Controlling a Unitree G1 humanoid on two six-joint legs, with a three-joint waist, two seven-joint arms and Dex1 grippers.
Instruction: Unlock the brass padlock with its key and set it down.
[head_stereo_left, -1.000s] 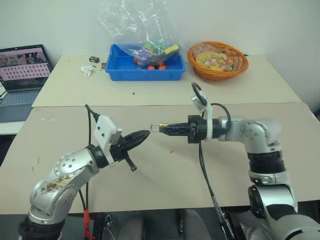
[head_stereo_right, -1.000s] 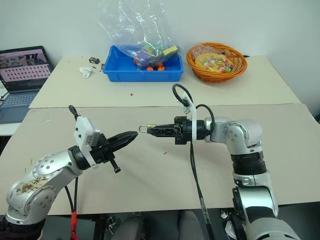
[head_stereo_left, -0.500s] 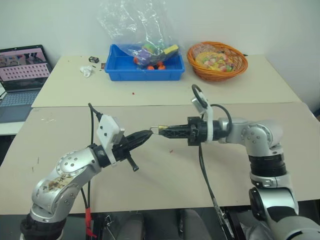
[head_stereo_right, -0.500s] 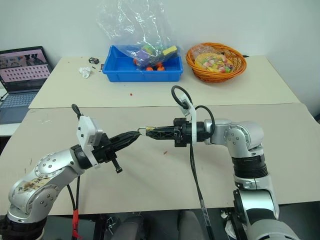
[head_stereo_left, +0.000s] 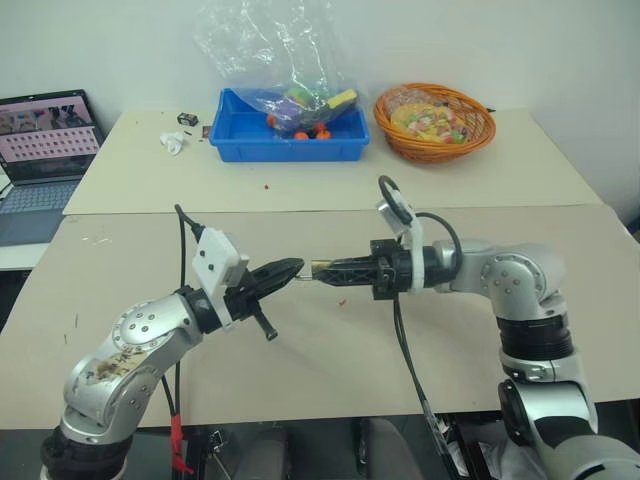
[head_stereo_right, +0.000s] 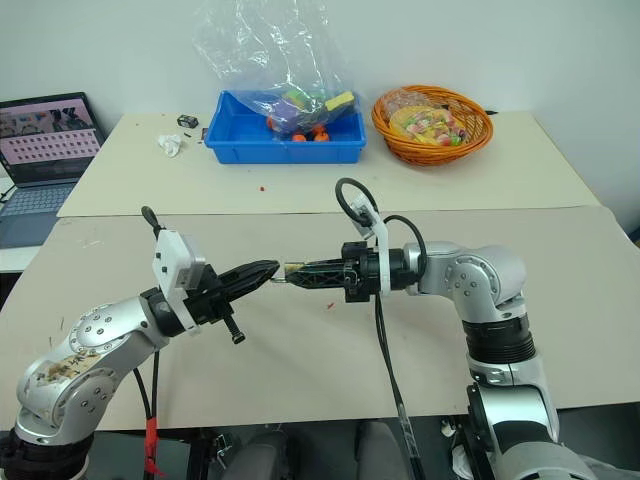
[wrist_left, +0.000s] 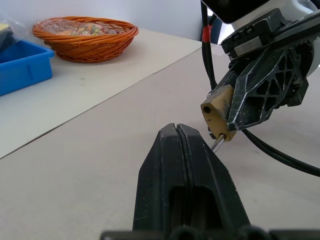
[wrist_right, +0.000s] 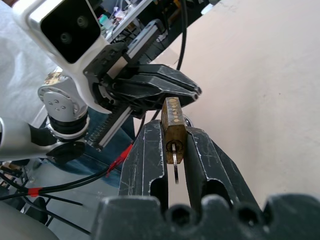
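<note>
Over the middle of the near table, my right gripper (head_stereo_left: 326, 270) points left and is shut on the brass padlock (wrist_left: 218, 116), a small yellow block clamped between its black fingers. The key, in the padlock's keyhole, runs back between those fingers. My left gripper (head_stereo_left: 293, 268) faces it tip to tip and is shut at the padlock's shackle. Just a short silvery stub of the shackle shows past the fingertips. That stub comes out of the padlock's top.
On the far table stand a blue bin (head_stereo_left: 232, 140) with a plastic bag of toys and an orange wicker basket (head_stereo_left: 482, 135). A laptop (head_stereo_left: 45, 140) sits at the left, with crumpled white paper (head_stereo_left: 175, 142) near it. A red speck (head_stereo_left: 342, 301) lies under the grippers.
My right gripper with the padlock has edged lower and closer to the left gripper's tip, closing the small gap between them. The left arm has kept still.
</note>
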